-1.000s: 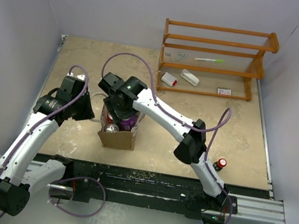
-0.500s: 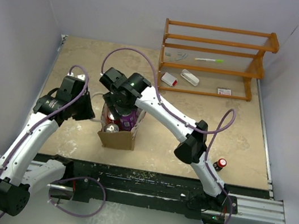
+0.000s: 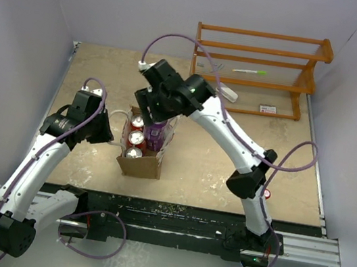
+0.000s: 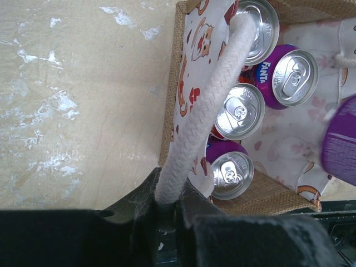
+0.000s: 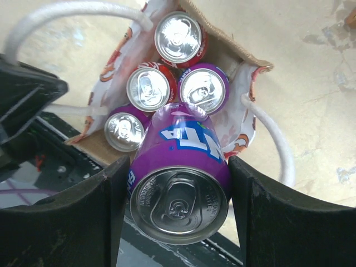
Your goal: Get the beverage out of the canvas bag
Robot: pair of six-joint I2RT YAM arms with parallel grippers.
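Right claw (image 5: 178,172) has the goods: its two dark fingers are pressed against either side of a purple Fanta can (image 5: 183,139), which sits upright in the grip with its silver top facing the wrist camera. The can hangs straight under that claw, raised above the open mouth of the canvas bag (image 5: 222,50). Directly beneath the held can, four more cans (image 5: 150,88) stand packed together inside the bag, two red and two purple, all upright.

Over on the other side, the left claw (image 4: 167,206) is pinched tight on a white rope handle (image 4: 211,111), and the rope runs out from between its fingers in an arc to the bag's near wall. The bag stands upright on the counter (image 4: 83,111) just ahead of this claw, its patterned lining showing around the cans.

The second rope handle (image 5: 272,133) loops loose off the bag's far edge, to the right of the held can, with neither claw on it.
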